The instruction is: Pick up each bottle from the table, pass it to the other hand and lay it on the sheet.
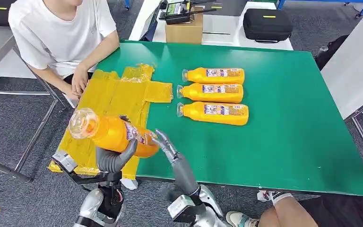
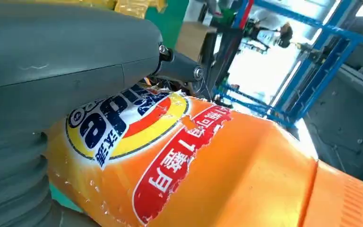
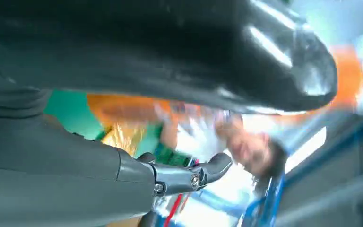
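My left hand (image 1: pixel 115 159) grips an orange detergent bottle (image 1: pixel 111 133) from below, holding it in the air over the near end of the yellow sheet (image 1: pixel 118 94), its clear cap end toward the table's left edge. In the left wrist view the bottle's label (image 2: pixel 137 137) lies against my left hand (image 2: pixel 61 66). My right hand (image 1: pixel 166 144) stands beside the bottle's base with its fingers stretched out, gripping nothing. Three more orange bottles (image 1: pixel 215 75) (image 1: pixel 211 92) (image 1: pixel 215 113) lie side by side on the green table (image 1: pixel 288 118).
A person in a white shirt sits at the far left corner, one hand (image 1: pixel 79 80) resting on the sheet's edge. A cardboard box (image 1: pixel 184 30) and a black case (image 1: pixel 267 23) stand beyond the table. Another person's foot (image 1: pixel 236 218) is by the near edge.
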You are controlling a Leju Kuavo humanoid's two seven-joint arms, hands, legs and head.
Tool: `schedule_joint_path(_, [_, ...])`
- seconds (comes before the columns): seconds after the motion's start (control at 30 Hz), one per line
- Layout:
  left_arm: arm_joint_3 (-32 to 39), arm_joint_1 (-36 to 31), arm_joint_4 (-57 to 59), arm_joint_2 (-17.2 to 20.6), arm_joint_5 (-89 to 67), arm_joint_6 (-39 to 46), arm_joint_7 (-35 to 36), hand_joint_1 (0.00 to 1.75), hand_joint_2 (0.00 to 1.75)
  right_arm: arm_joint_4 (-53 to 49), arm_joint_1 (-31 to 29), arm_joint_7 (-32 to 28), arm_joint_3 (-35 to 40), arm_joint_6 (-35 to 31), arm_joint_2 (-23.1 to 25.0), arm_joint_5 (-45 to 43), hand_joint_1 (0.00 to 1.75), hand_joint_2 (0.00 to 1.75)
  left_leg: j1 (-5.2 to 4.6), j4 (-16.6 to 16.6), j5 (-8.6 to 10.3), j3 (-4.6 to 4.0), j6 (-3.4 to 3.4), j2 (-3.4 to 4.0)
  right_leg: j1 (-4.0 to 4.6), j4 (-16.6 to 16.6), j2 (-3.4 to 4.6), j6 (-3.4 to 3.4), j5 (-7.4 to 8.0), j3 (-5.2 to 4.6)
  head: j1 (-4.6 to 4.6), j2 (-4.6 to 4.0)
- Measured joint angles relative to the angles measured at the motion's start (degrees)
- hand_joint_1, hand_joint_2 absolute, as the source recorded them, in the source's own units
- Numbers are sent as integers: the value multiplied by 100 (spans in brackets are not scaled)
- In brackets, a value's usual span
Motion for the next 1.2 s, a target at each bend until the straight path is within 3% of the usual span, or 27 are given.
schedule_joint_path(0.27, [0, 16, -37, -35, -381, 372, -113, 175, 175, -161, 40, 0, -135, -161, 70, -57, 0, 0, 0, 0, 0, 1, 0, 0, 0, 0, 0, 0, 0, 0, 2, 0])
schedule_joint_path(0.43, [-83, -120, 15, 4, -2874, 2272, -505, 175, 175, -221, 55, 0, -135, -544, 50, 291, 0, 0, 0, 0, 1, 2, 0, -3, 0, -1, -1, 0, 0, 0, 0, 0])
schedule_joint_path(0.6, [-164, -428, 537, 151, -4027, 2525, -192, 175, 175, -535, 290, 0, -159, -706, -68, 573, 0, 0, 0, 0, 1, 1, 0, -4, 0, -1, -3, 0, 0, 0, 2, 0])
schedule_joint_path(0.73, [-133, -767, 1146, 362, -5997, 3719, 277, 175, 175, -950, 629, 0, -338, -512, -223, 523, 0, 0, -1, 0, 1, 1, 0, -6, 0, -1, -4, 0, 0, 0, 2, -2])
schedule_joint_path(0.8, [-103, -916, 1452, 444, -6694, 3924, 519, 175, 175, -1132, 780, 0, -470, -310, -267, 415, 0, 0, 0, 0, 1, 1, 0, -5, 0, -1, -3, 0, 0, 0, 2, 0])
schedule_joint_path(0.9, [-96, -1190, 1962, 538, -7482, 3880, 891, 175, 175, -1370, 968, 0, -721, -11, -315, 341, 0, 0, 0, 0, 1, 2, 0, -3, 0, -1, -3, 0, 0, 0, 0, 0])
schedule_joint_path(1.1, [-166, -1978, 3013, 691, -8749, 2879, 2209, 175, 175, -1593, 1200, 0, -1136, 245, -339, 324, 0, 0, -1, 0, 7, 1, 6, -5, 0, 1, -3, 0, 3, 1, 4, 0])
schedule_joint_path(1.2, [-166, -2117, 3192, 704, -8824, 2786, 2344, 175, 175, -1620, 1230, 0, -1180, 245, -337, 313, 0, 0, -1, 0, 7, 2, 6, -5, 0, 1, -3, 0, 3, 1, 2, 0])
